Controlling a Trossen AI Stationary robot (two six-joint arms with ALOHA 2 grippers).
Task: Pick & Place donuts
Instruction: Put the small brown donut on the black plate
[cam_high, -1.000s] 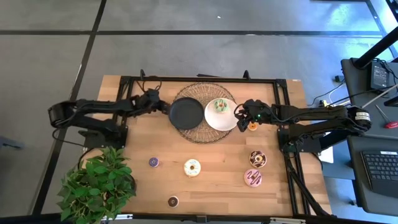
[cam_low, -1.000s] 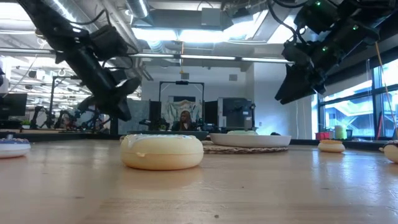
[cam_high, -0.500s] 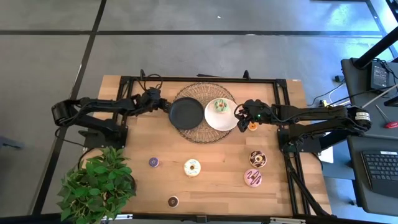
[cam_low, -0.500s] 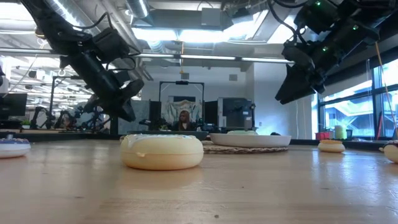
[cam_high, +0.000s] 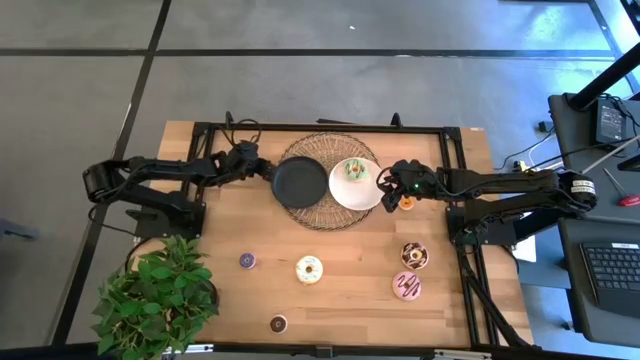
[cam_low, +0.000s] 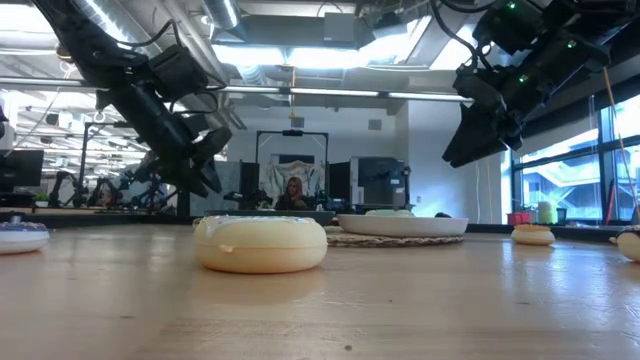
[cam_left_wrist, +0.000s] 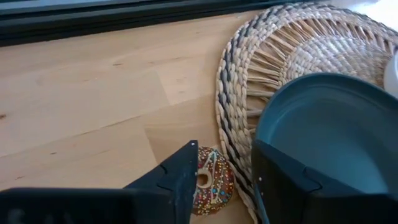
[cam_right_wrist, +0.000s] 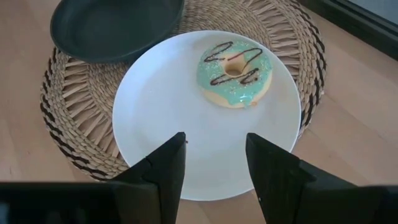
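Observation:
My left gripper (cam_high: 265, 170) hangs open above the table at the left rim of the black plate (cam_high: 298, 182). Below its fingers a chocolate-sprinkled donut (cam_left_wrist: 212, 180) lies flat on the wood against the woven mat (cam_left_wrist: 261, 56). The left wrist view does not show the fingers touching it. My right gripper (cam_right_wrist: 214, 146) is open over the right side of the white plate (cam_right_wrist: 168, 124), which carries the green donut (cam_right_wrist: 235, 73). The orange mini donut (cam_high: 406, 203) lies just beside that gripper. The cream donut (cam_high: 309, 269) lies near the table's middle.
Both plates sit on the round woven mat (cam_high: 325, 215) at the far middle. Another chocolate-sprinkled donut (cam_high: 414, 254) and a pink one (cam_high: 406, 286) lie at the near right, a purple mini (cam_high: 247, 261) and a brown mini (cam_high: 278, 323) at the near left. A potted plant (cam_high: 155, 300) fills the near-left corner.
My left gripper has shifted slightly toward the black plate and has opened its fingers. My right gripper has kept still.

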